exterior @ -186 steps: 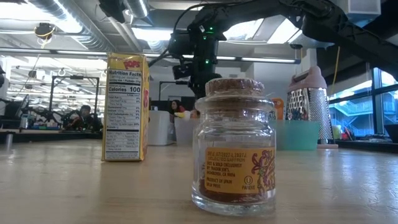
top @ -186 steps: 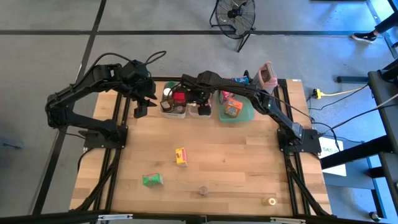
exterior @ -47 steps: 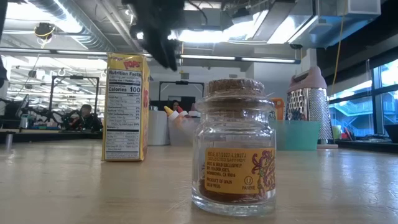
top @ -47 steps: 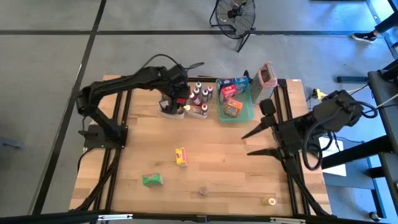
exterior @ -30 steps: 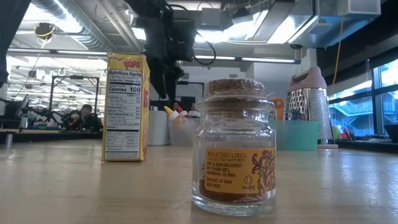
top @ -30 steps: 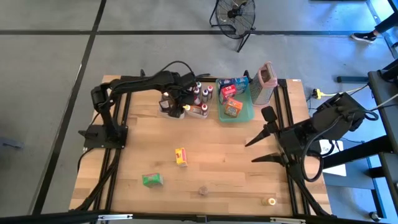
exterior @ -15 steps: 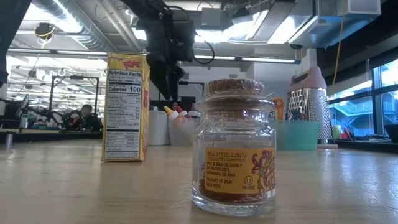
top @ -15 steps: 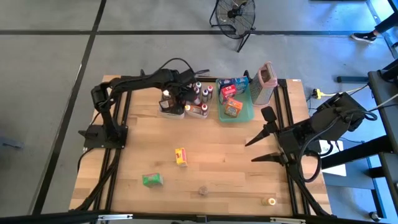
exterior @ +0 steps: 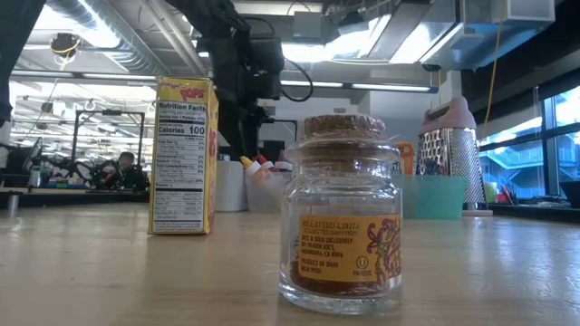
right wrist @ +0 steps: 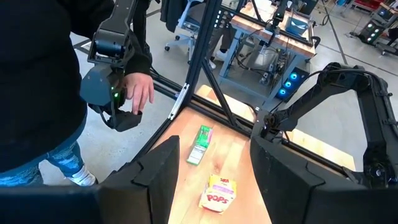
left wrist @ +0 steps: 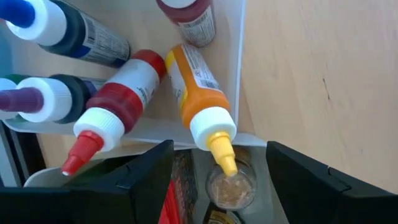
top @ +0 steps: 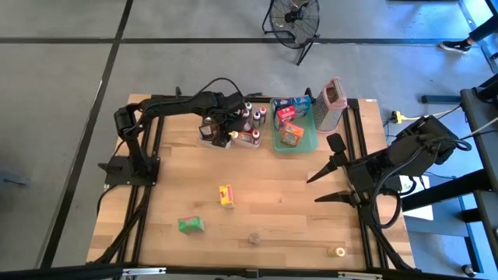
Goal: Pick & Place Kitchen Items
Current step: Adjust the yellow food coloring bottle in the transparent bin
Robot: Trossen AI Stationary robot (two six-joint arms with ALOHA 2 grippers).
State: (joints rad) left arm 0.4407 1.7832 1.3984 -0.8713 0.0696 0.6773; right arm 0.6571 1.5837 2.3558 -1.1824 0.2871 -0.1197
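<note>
My left gripper (top: pixel 221 129) hangs open over the clear tubs (top: pixel 233 138) at the table's far edge. In the left wrist view its fingers stand on either side of an orange bottle (left wrist: pixel 198 87) with a yellow tip, touching nothing. Red-capped (left wrist: pixel 118 115), blue and purple bottles lie beside it, and a small jar (left wrist: pixel 231 186) sits below. My right gripper (top: pixel 319 187) waits open at the table's right side. A yellow box (top: pixel 226 195), a green box (top: pixel 190 225), a cork-topped jar (exterior: pixel 342 213) and a tiny jar (top: pixel 337 252) rest on the near half of the table.
A flat green tray (top: pixel 307 141) holding several small boxes stands right of the tubs, with the metal grater (top: pixel 332 96) beside it. A person holding a controller (right wrist: pixel 115 93) stands beyond the table's near edge. Bare wood lies between the tubs and the yellow box.
My left gripper has moved sideways and down over the tubs and opened wider. No item on the table has moved.
</note>
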